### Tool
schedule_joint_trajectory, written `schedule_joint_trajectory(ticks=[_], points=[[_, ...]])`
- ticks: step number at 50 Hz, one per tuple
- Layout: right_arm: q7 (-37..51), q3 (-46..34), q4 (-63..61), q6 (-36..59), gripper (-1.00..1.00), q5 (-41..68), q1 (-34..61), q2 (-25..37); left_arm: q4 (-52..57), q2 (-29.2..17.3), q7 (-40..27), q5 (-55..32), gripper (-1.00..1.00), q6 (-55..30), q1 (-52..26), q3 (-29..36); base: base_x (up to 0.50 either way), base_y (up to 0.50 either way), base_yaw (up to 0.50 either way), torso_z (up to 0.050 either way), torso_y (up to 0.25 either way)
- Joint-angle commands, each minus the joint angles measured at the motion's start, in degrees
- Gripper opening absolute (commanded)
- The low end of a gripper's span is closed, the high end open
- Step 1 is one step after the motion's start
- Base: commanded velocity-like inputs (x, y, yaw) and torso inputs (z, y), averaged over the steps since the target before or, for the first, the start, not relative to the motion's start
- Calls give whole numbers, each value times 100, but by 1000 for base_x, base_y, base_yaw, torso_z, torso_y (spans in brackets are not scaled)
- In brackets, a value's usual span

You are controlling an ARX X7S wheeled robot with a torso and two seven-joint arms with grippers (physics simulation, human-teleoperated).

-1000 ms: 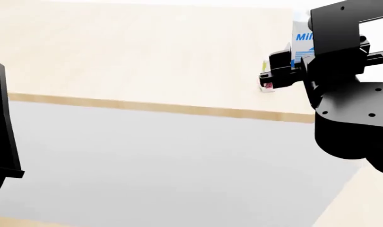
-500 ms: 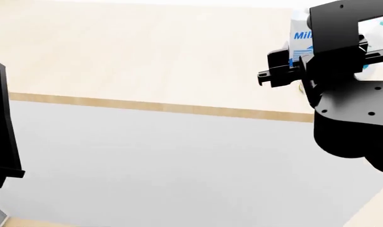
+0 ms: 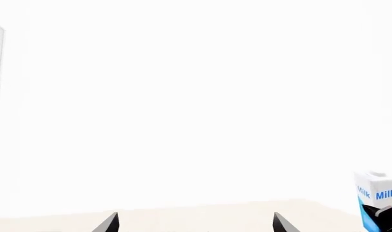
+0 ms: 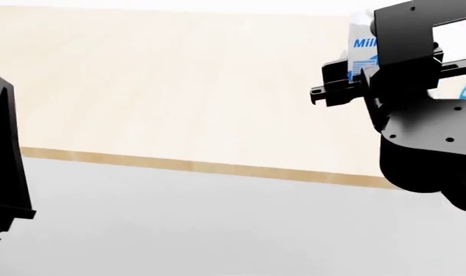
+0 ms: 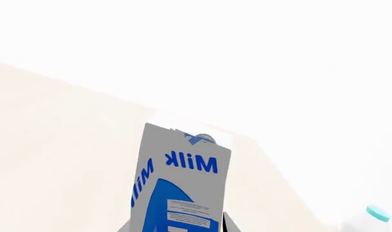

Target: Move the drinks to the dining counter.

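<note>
Broad pale-beige wooden dining counter top fills the upper head view, thin tan edge along its front, flat light-grey panel beneath. Right black gripper sits at the counter's far right, its bulky black arm housing covering most of what lies behind. White-and-blue "Milk" carton stands upright between the right gripper's fingers; right wrist view shows a dark finger on each side of the carton's lower body, jaws closed against it. Cannot tell whether the carton's base touches the counter or is lifted. In the head view only the carton's upper part and the letters "Mil" peek past the arm. White plastic bottle with a teal cap stands near the carton, towards the counter's end; only its top shows. Left black gripper: two dark fingertips well apart, nothing between them, counter surface beyond. Left arm's black link hangs at the head view's left edge, short of the counter edge.
</note>
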Motion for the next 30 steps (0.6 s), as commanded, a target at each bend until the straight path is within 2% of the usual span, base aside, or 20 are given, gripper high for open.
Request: schedule_joint_trajectory(ticks=[1,30], points=[[-240,139,-53,-60,-100,-254,102,-71,13,78,37,31,100,-83,-21,16,0,0,0,0,0],[-745,342,618,-796,-100,-222,-404,-454,-3,215,124,7,100,-258,41,-176,0,0,0,0,1]])
